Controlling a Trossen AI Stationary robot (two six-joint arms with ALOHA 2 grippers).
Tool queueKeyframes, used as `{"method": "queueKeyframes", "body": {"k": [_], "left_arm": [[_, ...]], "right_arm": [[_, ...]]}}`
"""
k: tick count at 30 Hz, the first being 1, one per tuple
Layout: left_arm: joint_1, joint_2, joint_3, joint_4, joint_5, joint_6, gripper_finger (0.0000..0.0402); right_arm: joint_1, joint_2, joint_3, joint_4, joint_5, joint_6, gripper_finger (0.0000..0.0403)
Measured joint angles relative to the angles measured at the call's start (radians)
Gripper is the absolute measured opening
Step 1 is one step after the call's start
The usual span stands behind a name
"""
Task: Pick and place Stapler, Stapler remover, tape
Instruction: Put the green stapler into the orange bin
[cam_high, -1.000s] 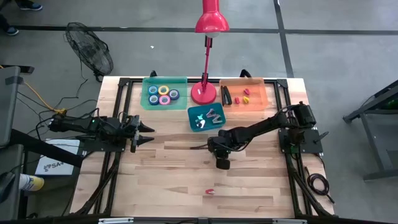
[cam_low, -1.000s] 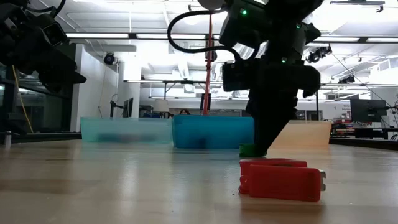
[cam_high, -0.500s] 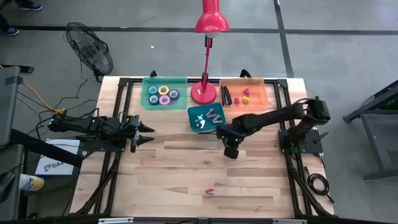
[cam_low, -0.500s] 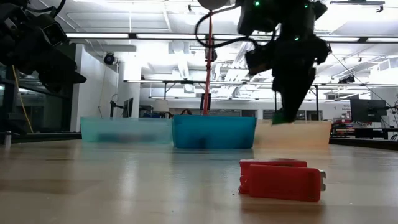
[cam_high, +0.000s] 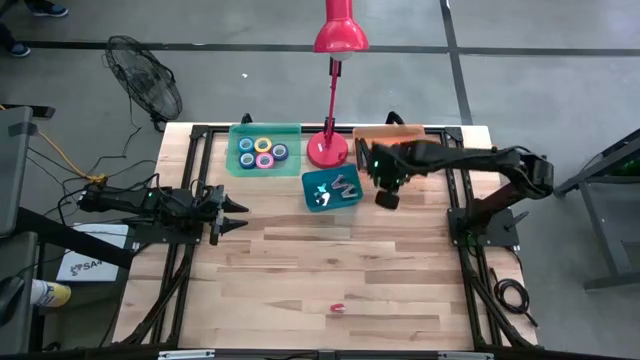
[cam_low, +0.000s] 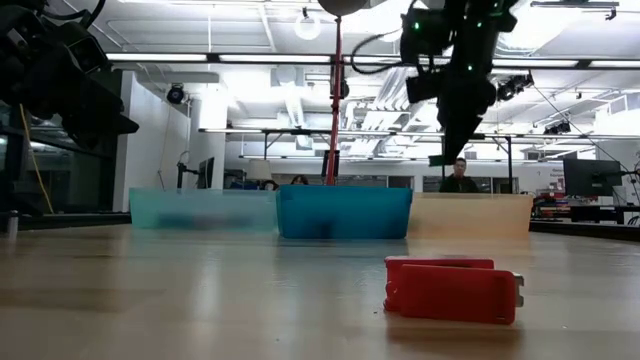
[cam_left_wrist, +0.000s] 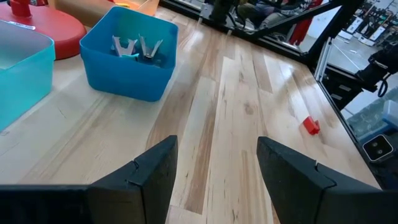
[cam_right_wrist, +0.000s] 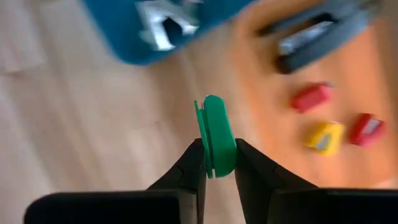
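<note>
My right gripper (cam_high: 386, 197) hangs high over the table between the blue box (cam_high: 330, 188) and the orange tray (cam_high: 412, 133), shut on a small green stapler (cam_right_wrist: 215, 138). The tray (cam_right_wrist: 348, 155) holds a black stapler (cam_right_wrist: 317, 40) and small red and yellow staplers. Staple removers (cam_left_wrist: 137, 46) lie in the blue box. Tape rolls (cam_high: 262, 152) lie in the teal tray (cam_high: 238, 166). A small red stapler (cam_low: 452, 290) lies flat on the table near its front edge. My left gripper (cam_left_wrist: 216, 146) waits open at the table's left. My right gripper pinches the green stapler's two flat sides (cam_right_wrist: 211, 163) between its two fingers, at one end of it. The fingers come from above, pointing steeply down. The stapler sticks out past the fingertips (cam_low: 441, 160), lifted clear of the table.
A red desk lamp stands with its base (cam_high: 327, 150) between the teal tray and the orange tray, its pole (cam_low: 336, 100) rising behind the blue box. Bare wood lies in the table's middle and near side.
My right gripper has risen from the table's middle and swung toward the far right, to beside the orange tray, tipping more steeply downward. The green stapler has gone with it, from table level to high above the table.
</note>
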Motion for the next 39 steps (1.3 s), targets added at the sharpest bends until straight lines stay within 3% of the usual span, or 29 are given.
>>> {"method": "queueKeyframes", "body": {"k": [8,19,39], "left_arm": [[0.000,0.000,0.000,0.000,0.000,0.000,0.0217],[0.000,0.000,0.000,0.000,0.000,0.000,0.0217],[0.000,0.000,0.000,0.000,0.000,0.000,0.0217]], "right_arm": [[-0.239,-0.001,0.000,0.049,0.035,-0.099,0.0059],[-0.509,0.009,0.002,0.156,0.031,0.126,0.0063],[-0.625,0.233,0.002,0.085,0.032,0.217,0.0064]]}}
